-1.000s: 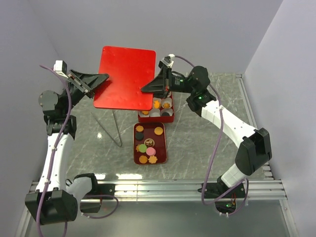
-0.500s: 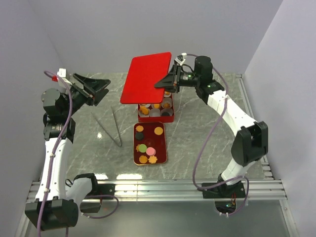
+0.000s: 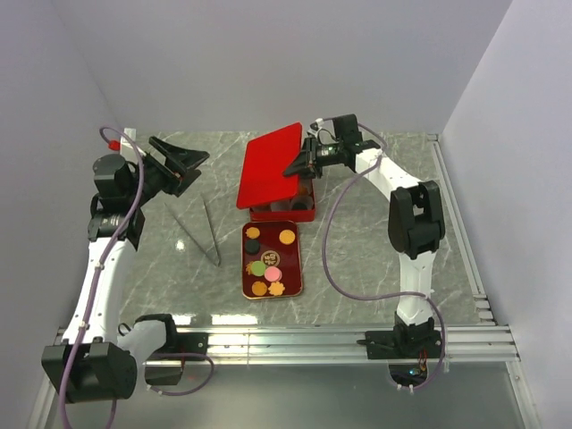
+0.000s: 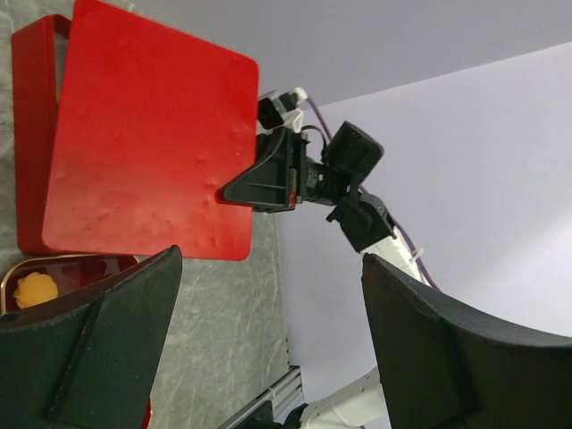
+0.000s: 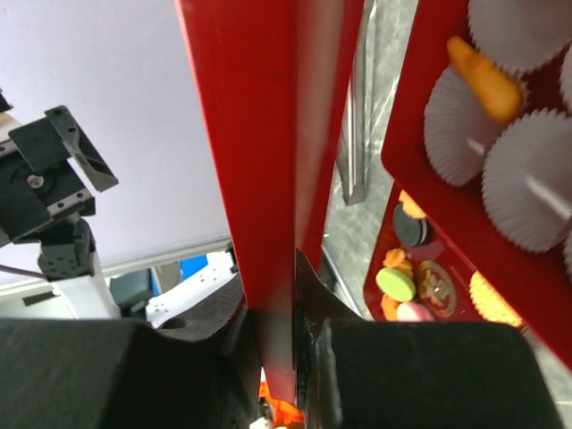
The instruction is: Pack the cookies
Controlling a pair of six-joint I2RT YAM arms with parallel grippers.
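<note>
Several cookies [image 3: 271, 260], orange, green, pink and dark, lie on a small red tray [image 3: 296, 259] in mid-table. More cookies [image 5: 485, 74] sit among white paper cups in the red box [image 3: 304, 214] behind it. My right gripper [image 3: 299, 166] is shut on the right edge of the red lid [image 3: 268, 165], which hangs tilted over the box and hides most of it. The right wrist view shows the lid's edge [image 5: 268, 179] pinched between the pads of that gripper [image 5: 290, 340]. My left gripper [image 3: 189, 168] is open and empty, well left of the lid [image 4: 152, 134].
Metal tongs [image 3: 204, 230] lie on the marble table left of the tray. Walls close the back and both sides.
The left gripper let go of the lid, opened and moved down. The right gripper carried the lid right and down, tilted over the box.
</note>
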